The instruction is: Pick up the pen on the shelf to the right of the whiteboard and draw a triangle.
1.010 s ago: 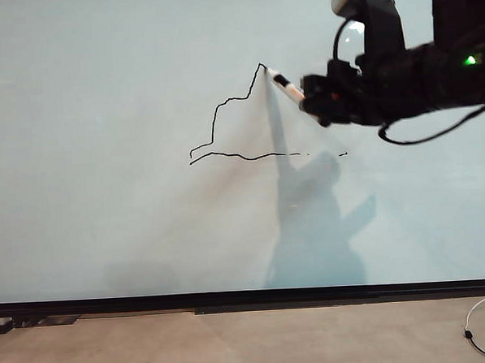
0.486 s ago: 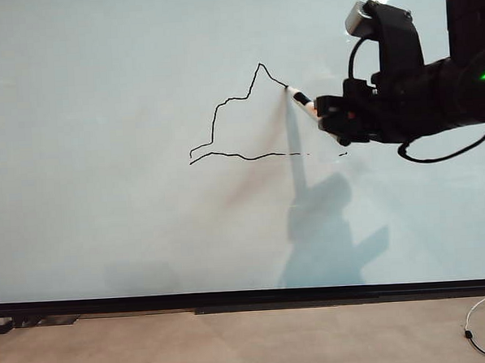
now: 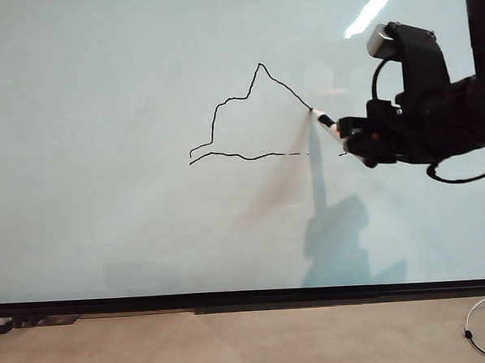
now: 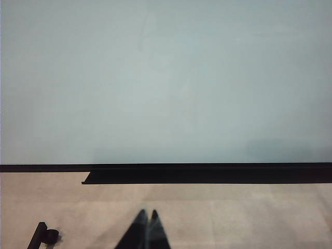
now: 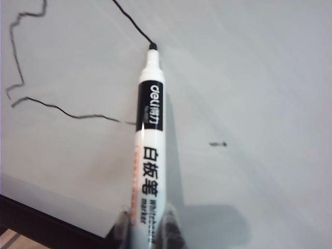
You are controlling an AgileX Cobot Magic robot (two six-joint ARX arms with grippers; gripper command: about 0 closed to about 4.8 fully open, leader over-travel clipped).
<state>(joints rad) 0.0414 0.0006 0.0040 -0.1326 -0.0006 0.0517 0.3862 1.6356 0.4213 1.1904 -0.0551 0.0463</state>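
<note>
White plastic pen (image 5: pixel 147 150), slim round barrel with black and red print, black tip pressed to the whiteboard (image 3: pixel 107 237) at the lower end of the slanting right-hand stroke. Right hand (image 5: pixel 147 228) is clenched on the rear of the barrel, out at the right side of the board, level with the drawing's base. Left hand (image 4: pixel 146 231) hovers low above the table (image 4: pixel 259 218) in front of the board's black bottom edge, fingers pressed together, holding nothing.

Triangle (image 3: pixel 247 120): thin wobbly black outline, peaked top, jagged left side, base broken into dashes near its right end; the right side has not yet met the base.

Handling, judged: pen is light and stiff, smooth enough to slip or twist (grip far behind the tip gives leverage). Board is glossy and hard, so light steady pressure suits.
</note>
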